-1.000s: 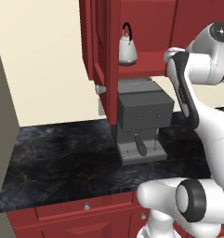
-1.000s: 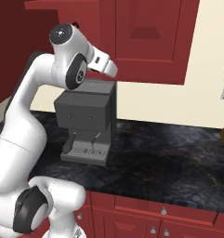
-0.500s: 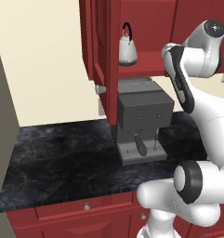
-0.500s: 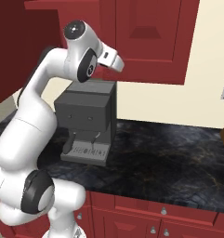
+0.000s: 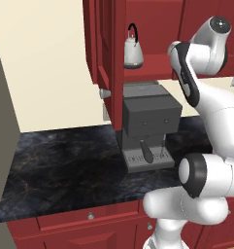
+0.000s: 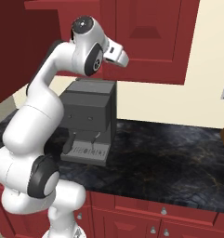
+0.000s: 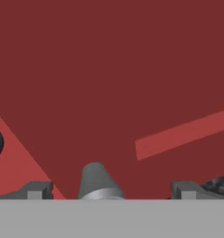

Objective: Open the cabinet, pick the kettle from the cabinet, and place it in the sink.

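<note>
Currently: dark red wall-hung cabinet (image 5: 106,48) open; small silver-white kettle (image 5: 133,51) on its shelf above the grey coffee machine (image 5: 146,124). Gripper (image 7: 111,189) spread, empty. Next, you grip the knob of the still-closed right cabinet door to open it.

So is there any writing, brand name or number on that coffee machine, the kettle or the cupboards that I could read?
None can be read.
Coffee machine: plain grey front, a few small dots, no letters.
Kettle: plain silver-white, no mark.
Cabinet: plain dark red panels, no label.
Robot arm: white with black joint caps, a small round emblem on the wrist, no readable text.
</note>
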Tool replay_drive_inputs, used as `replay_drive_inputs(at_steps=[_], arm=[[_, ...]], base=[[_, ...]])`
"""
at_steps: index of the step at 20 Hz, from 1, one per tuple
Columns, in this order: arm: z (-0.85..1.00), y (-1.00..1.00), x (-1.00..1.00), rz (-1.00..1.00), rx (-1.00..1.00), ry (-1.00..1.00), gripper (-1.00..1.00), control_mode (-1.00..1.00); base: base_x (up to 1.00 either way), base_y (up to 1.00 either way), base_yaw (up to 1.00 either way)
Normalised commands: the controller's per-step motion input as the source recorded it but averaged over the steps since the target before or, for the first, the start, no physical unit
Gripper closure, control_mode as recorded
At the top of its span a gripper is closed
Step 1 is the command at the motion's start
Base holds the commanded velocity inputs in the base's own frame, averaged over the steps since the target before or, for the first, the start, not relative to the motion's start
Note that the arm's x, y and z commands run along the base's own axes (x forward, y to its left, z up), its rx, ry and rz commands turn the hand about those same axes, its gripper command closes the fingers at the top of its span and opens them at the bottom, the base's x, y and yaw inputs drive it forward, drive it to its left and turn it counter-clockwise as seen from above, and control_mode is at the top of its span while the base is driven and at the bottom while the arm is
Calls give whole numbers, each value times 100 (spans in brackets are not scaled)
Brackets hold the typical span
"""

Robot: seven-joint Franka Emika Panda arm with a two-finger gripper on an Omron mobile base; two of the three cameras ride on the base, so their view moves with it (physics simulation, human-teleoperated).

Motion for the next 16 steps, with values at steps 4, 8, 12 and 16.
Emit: replay_drive_inputs(at_steps=[4, 8, 12, 16], arm=[[1, -10, 22, 0, 0, 0, -100, -100], [-1, 1, 10, 0, 0, 0, -100, -100], [0, 2, 19, 0, 1, -2, -100, -100], [0, 7, 31, 0, 1, -2, 100, -100]], base=[[0, 0, 0], [0, 0, 0], [0, 0, 0], [0, 0, 0]])
